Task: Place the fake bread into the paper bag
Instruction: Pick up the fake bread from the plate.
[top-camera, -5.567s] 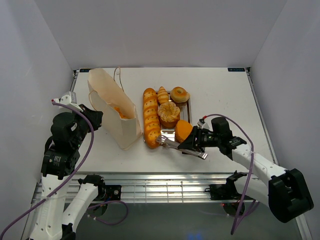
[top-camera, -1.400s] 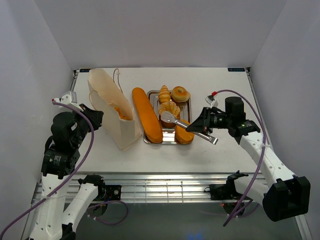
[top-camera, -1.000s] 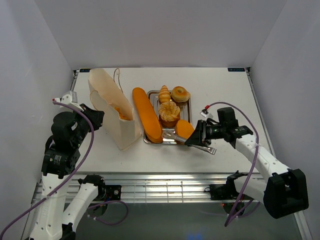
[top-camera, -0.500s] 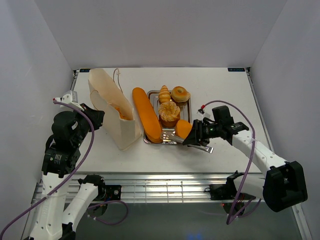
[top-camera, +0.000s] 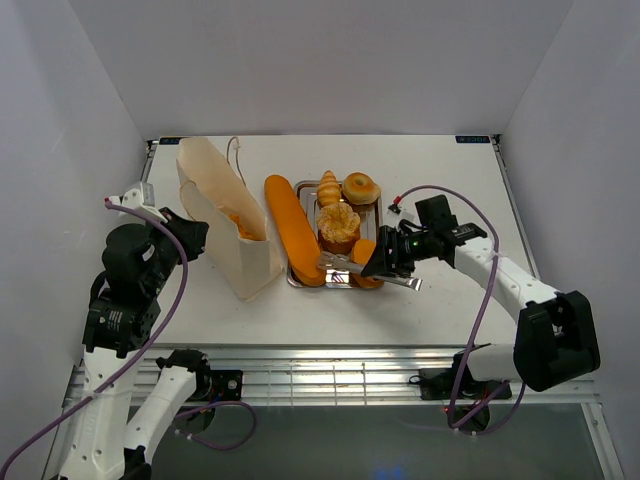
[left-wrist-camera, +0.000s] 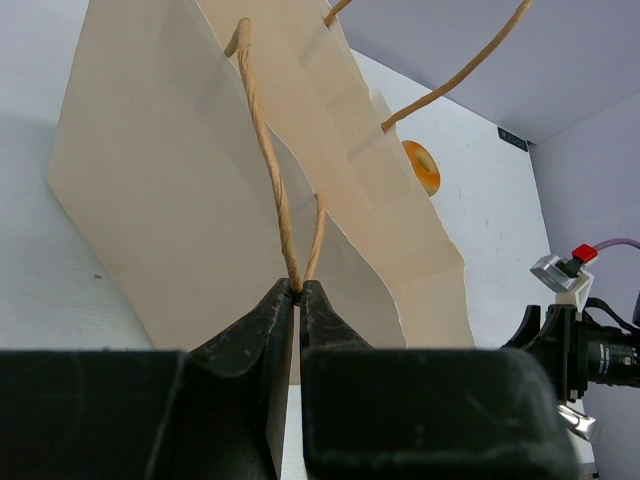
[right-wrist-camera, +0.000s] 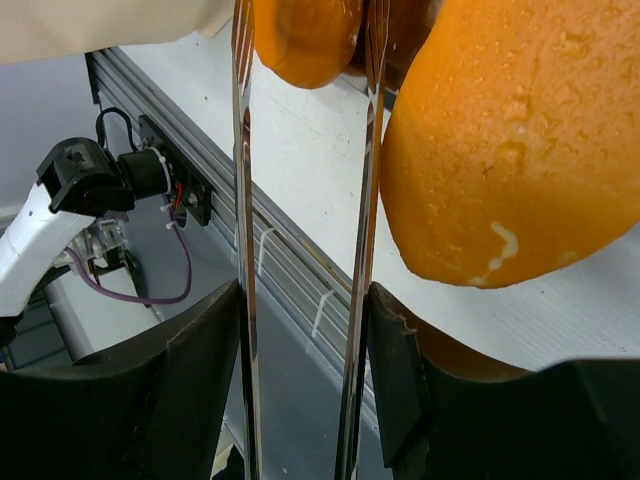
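The paper bag (top-camera: 228, 215) stands open at the left, with one bread (top-camera: 240, 222) showing inside. My left gripper (top-camera: 188, 236) is shut on the bag's cord handle (left-wrist-camera: 262, 150), seen pinched in the left wrist view (left-wrist-camera: 298, 287). A long loaf (top-camera: 293, 230), a croissant (top-camera: 326, 187), a bagel (top-camera: 360, 187), a round roll (top-camera: 338, 224) and a short loaf (top-camera: 366, 252) lie on the silver tray (top-camera: 340, 284). My right gripper (top-camera: 388, 262) holds metal tongs (top-camera: 345, 266). In the right wrist view (right-wrist-camera: 305, 300) the tong arms (right-wrist-camera: 243, 150) straddle the long loaf's near end (right-wrist-camera: 300, 40); the short loaf (right-wrist-camera: 510, 150) lies beside them.
The tray sits just right of the bag, near the middle of the white table (top-camera: 450, 180). White walls enclose the table on three sides. The table's front rail (top-camera: 330, 375) runs below the tray, and my left arm (top-camera: 130, 290) stands left of the bag.
My right gripper has moved the tongs slightly at the tray's front, tips now at the long loaf's near end. The left gripper has not moved.
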